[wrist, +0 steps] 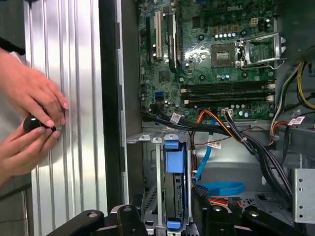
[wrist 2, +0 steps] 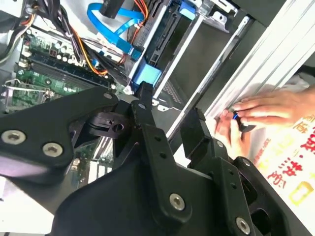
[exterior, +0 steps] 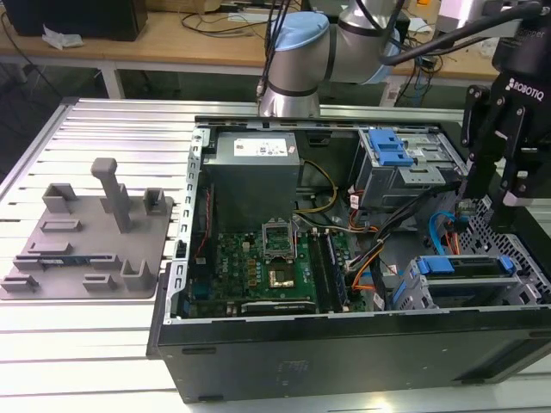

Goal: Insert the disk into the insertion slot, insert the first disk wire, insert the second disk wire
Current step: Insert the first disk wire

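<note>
The disk [exterior: 457, 266], shown by its bright blue caddy, lies inside the insertion slot [exterior: 411, 286], a low grey metal cage at the case's near right corner in the exterior view. The first wrist view shows the caddy's blue front [wrist: 174, 157] between the cage rails [wrist: 150, 142]. My gripper [exterior: 492, 196] hangs open above and behind the cage with nothing between its black fingers [wrist 2: 143, 105]. A loose blue flat wire [exterior: 443, 228] curls between the cage and the taller bay, also in both wrist views [wrist 2: 114, 20] [wrist: 222, 188]. Orange and black wires [wrist: 216, 120] run beside it.
The taller grey bay with a blue latch [exterior: 392, 155], a grey power-supply box [exterior: 254, 163] and the green motherboard [exterior: 267, 267] occupy the open case. A person's hands [wrist: 29, 123] hold a small black object on the ribbed table [wrist: 74, 73] beside the case. A grey fixture plate [exterior: 86, 241] lies at the exterior view's left.
</note>
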### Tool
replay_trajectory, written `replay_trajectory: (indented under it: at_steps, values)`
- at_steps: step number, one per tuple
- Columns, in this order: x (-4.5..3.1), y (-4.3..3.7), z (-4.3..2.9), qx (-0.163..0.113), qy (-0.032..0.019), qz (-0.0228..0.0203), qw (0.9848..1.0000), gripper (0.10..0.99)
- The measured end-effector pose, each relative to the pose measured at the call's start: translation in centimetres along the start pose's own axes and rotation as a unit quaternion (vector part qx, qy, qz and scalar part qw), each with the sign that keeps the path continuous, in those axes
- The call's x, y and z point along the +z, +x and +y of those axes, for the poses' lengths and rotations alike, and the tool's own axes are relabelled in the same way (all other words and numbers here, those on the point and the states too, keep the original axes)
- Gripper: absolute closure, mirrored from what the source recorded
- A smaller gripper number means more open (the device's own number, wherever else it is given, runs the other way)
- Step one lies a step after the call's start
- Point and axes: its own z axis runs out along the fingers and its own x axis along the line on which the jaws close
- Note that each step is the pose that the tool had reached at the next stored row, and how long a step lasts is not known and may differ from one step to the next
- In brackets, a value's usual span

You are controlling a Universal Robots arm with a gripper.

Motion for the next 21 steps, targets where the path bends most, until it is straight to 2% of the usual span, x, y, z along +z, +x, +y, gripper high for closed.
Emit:
replay_trajectory:
  at_steps: [2, 4, 7, 8, 10, 11, 13, 15, 17, 19, 21]
  values:
    - [0.21, -0.04, 0.01, 0.016, -0.0037, 0.0003, 0.9999, 0.584]
    - [0.41, -0.28, 0.02, 0.021, -0.0047, 0.0006, 0.9998, 0.584]
    - [0.37, -1.93, 0.05, 0.021, -0.0042, 0.0087, 0.9997, 0.584]
    - [0.33, -2.9, 0.06, 0.021, -0.0042, 0.0103, 0.9997, 0.584]
    - [0.21, -4.01, 0.05, 0.021, -0.0041, 0.0103, 0.9997, 0.584]
    - [0.11, -4.87, -0.04, 0.021, -0.0042, 0.0102, 0.9997, 0.584]
    - [0.12, -5.42, -0.77, 0.021, -0.0046, 0.01, 0.9997, 0.584]
    - [0.41, -5.58, -2.04, 0.021, -0.0059, 0.0104, 0.9997, 0.584]
    - [0.61, -5.64, -2.54, 0.022, -0.006, 0.0114, 0.9997, 0.584]
    - [0.77, -5.69, -2.95, 0.022, -0.0058, 0.0164, 0.9996, 0.584]
    - [0.84, -5.72, -3.49, 0.022, -0.0053, 0.0259, 0.9994, 0.584]
